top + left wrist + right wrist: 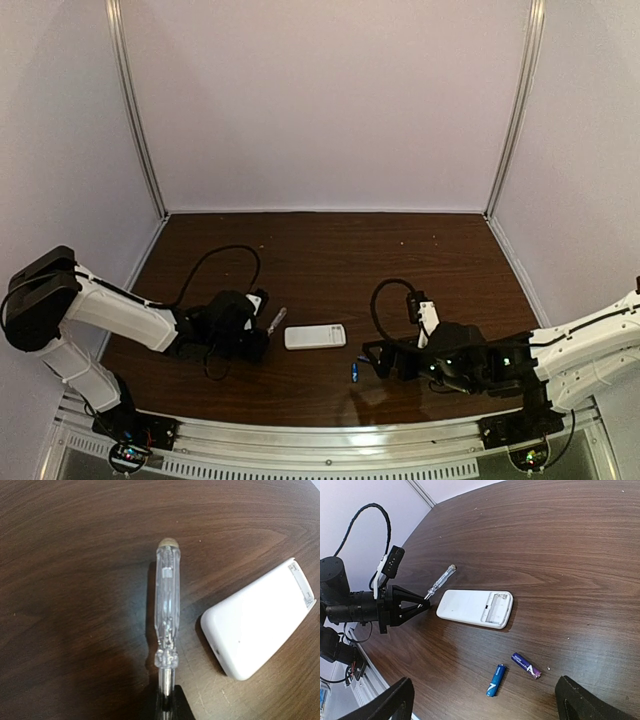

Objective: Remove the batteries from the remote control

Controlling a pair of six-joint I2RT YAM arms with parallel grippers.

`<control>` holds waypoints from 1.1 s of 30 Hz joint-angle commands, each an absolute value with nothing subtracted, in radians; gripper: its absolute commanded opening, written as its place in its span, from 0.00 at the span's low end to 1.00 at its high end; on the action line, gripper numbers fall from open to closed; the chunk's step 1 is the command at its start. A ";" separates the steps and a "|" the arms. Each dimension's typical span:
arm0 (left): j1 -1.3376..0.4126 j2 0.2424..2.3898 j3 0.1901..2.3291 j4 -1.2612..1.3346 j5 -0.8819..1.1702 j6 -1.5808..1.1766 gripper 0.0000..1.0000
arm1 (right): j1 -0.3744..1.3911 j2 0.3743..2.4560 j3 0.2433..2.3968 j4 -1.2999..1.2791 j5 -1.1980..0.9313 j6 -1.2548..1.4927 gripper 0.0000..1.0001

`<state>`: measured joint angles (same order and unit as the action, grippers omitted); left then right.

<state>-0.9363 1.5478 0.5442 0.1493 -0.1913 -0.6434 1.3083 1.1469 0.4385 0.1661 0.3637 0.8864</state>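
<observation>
The white remote control (470, 608) lies flat on the wooden table, back up, with its battery bay (496, 607) open and empty. It also shows in the top view (315, 336) and the left wrist view (260, 622). Two batteries lie loose on the table in front of it, a blue one (495, 680) and a dark purple one (526, 665). The blue one shows in the top view (354, 372), the purple one only in part. My right gripper (487, 705) is open wide just to the right of them, holding nothing. My left gripper (169, 702) is shut on the metal shaft of a clear-handled screwdriver (166, 600), left of the remote.
The screwdriver's handle (276, 320) lies on the table pointing away from the left gripper (260, 338), close beside the remote's left end. The right gripper (385, 358) is to the remote's right. Pale walls stand at the table's back and sides.
</observation>
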 commanded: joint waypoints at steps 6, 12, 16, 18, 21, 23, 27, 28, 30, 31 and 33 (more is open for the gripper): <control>-0.957 1.532 0.526 0.147 -0.156 -0.657 0.11 | 1.356 1.164 0.466 0.135 0.438 0.910 1.00; -0.967 1.528 0.524 0.146 -0.154 -0.655 0.17 | 1.375 1.172 0.470 0.130 0.452 0.915 1.00; -0.974 1.520 0.523 0.143 -0.152 -0.651 0.21 | 1.386 1.173 0.474 0.122 0.458 0.917 1.00; -0.977 1.511 0.520 0.143 -0.153 -0.649 0.23 | 1.389 1.173 0.477 0.120 0.461 0.915 1.00; -0.978 1.482 0.509 0.146 -0.158 -0.642 0.31 | 1.392 1.175 0.483 0.115 0.466 0.912 1.00; -0.977 1.452 0.496 0.153 -0.159 -0.633 0.37 | 1.393 1.178 0.486 0.111 0.469 0.908 1.00; -0.977 1.382 0.471 0.155 -0.170 -0.612 0.55 | 1.395 1.183 0.502 0.099 0.475 0.892 1.00; -0.978 1.365 0.463 0.155 -0.176 -0.607 0.61 | 1.395 1.183 0.507 0.094 0.479 0.885 1.00; -0.980 1.331 0.458 0.149 -0.202 -0.596 0.71 | 1.396 1.179 0.519 0.077 0.490 0.867 1.00; -0.979 1.317 0.456 0.146 -0.213 -0.589 0.75 | 1.396 1.176 0.526 0.068 0.498 0.856 1.00; -0.980 1.292 0.466 0.134 -0.232 -0.554 0.78 | 1.395 1.167 0.537 0.049 0.524 0.832 1.00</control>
